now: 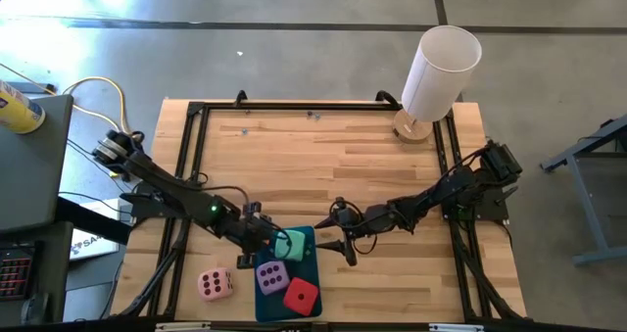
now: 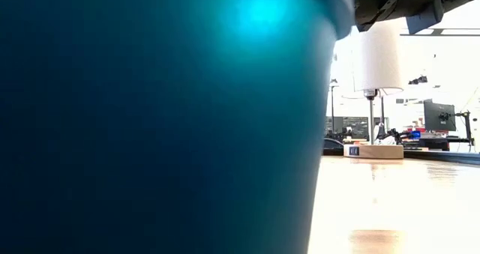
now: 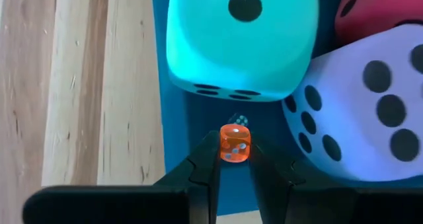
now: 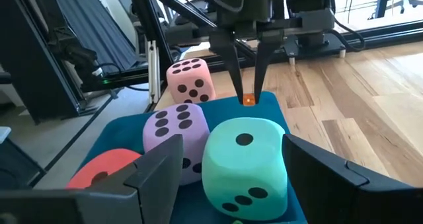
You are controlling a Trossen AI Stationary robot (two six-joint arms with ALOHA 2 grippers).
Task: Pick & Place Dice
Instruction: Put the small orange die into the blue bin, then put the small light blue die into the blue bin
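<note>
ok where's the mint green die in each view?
High view: mint green die on the teal tray, lower centre, between the two grippers.
Low view: not in it; a teal surface fills most of the picture.
Left wrist view: upper centre, beyond the left gripper, which holds a small orange die.
Right wrist view: lower centre.
Shared landmark: the lilac die, right beside it.

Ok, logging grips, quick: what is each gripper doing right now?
Left gripper: shut on a small orange die over the teal tray.
Right gripper: open, empty, facing the mint green die.
</note>
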